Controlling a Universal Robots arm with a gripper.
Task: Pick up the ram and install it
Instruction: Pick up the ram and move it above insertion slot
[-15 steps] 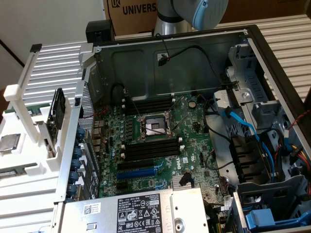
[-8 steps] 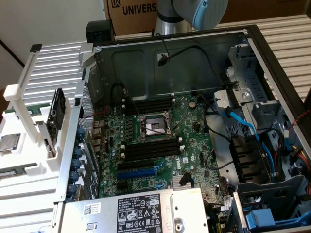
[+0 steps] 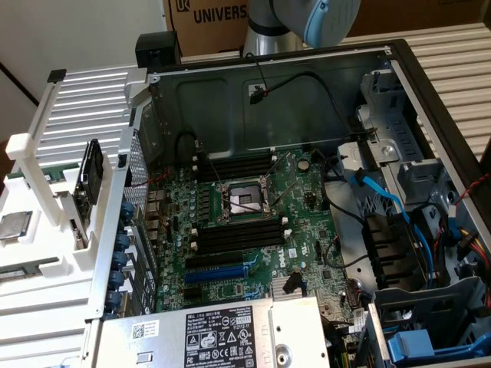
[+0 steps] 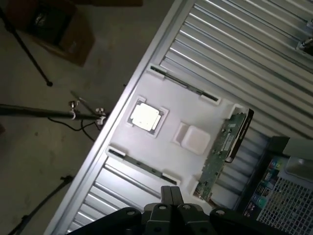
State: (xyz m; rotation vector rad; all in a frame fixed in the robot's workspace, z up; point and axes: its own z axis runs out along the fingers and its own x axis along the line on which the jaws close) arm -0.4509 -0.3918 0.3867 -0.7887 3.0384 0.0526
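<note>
- Pincer hangs high, fingers pressed together with nothing between them, looking down from well above the white tray.
- Starting at the exterior view's left: that tray sits on the ribbed metal tabletop, just outside the computer case, with a square processor chip resting in one of its pockets.
- And there's the ram, the thin sticks held edge-up along two opposite sides of the tray, a green card with a black piece near their ends. Untouched, and well apart from the pincer.
- My read: the reach for the ram is the step in hand, and nothing is picked up yet.
- To do it well, I'd say the fingers need to part before they come down, turned to line up across a stick's thin faces.
- Best aim is mid-length, so it comes up level and not tilted.
- The descent needs to keep off the processor chip and that black neighbour, which looks like the tight side.
- Moving right: the motherboard lies flat in the open case, long black memory slots flanking the processor socket, and as far as I can tell none is filled.
- Blue expansion slot sits near those slots.
- Far right: blue cables loop beside the board.
</note>
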